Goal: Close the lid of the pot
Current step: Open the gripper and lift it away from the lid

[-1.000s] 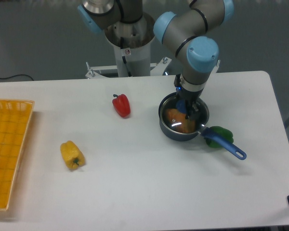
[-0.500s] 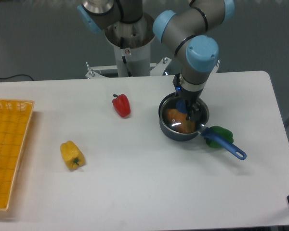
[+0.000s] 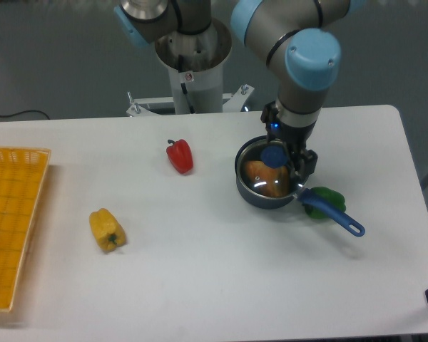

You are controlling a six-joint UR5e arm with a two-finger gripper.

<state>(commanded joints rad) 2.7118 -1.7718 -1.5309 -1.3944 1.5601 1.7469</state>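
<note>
- A yellow mesh basket (image 3: 14,228) sits at the left edge of the table (image 3: 221,285).
- A yellow bell pepper (image 3: 106,229) lies left of centre; a red bell pepper (image 3: 180,156) lies nearer the rear edge. Both are well apart from the pot.
- The pot (image 3: 260,194) stands right of centre, toward the rear edge. The glass lid (image 3: 262,178) lies flat on its rim, knob (image 3: 273,154) up; an orange item shows through the glass.
- Judgement: the lid appears seated, so the closing step looks essentially complete.
- The pot's blue handle (image 3: 334,216) sets the long axis, pointing toward the front right corner. A green pepper (image 3: 327,197) lies just beside the handle.
- The gripper (image 3: 297,162) hangs over the right side of the lid, beside the knob and not around it. The jaws appear spread, gripping nothing.
</note>
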